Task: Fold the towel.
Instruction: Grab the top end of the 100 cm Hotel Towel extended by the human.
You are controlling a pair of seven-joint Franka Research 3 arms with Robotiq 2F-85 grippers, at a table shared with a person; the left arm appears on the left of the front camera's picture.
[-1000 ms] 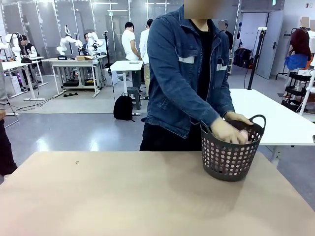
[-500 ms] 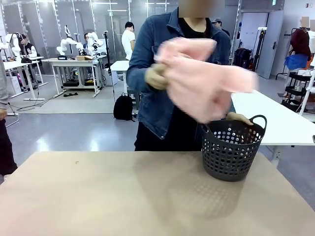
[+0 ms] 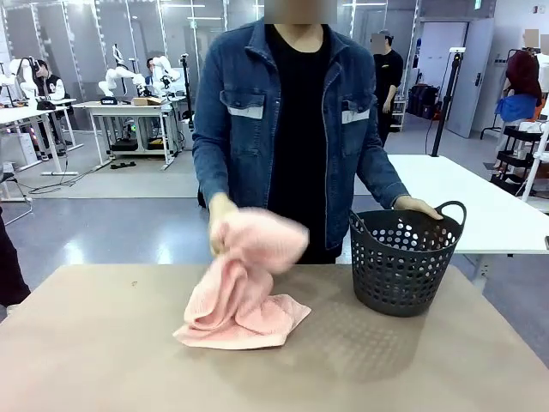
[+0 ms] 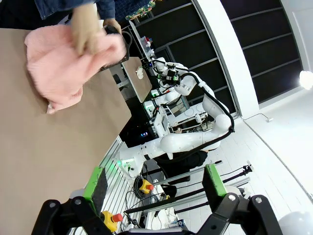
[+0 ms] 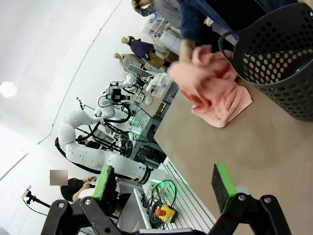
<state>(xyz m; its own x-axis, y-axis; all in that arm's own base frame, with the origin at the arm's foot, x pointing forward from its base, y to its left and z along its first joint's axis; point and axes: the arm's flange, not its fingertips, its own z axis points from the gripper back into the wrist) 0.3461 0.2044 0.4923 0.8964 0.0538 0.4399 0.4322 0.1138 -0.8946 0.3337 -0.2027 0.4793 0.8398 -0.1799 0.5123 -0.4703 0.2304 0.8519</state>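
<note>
The pale pink towel lies bunched on the tan table, left of the dark basket. A person's hand still grips the towel's top, and the lower part rests on the table. The other hand rests on the basket's rim. In the left wrist view my left gripper is open and holds nothing, with the towel far ahead. My right gripper is open too, well short of the towel and the basket.
The person in a denim jacket stands at the far edge of the table. The perforated basket stands upright at the right of the table. Bare tabletop stretches between both grippers and the towel.
The person pulled the towel out of the basket, lifted it high, then brought it down onto the table left of the basket. Both grippers stayed open.
</note>
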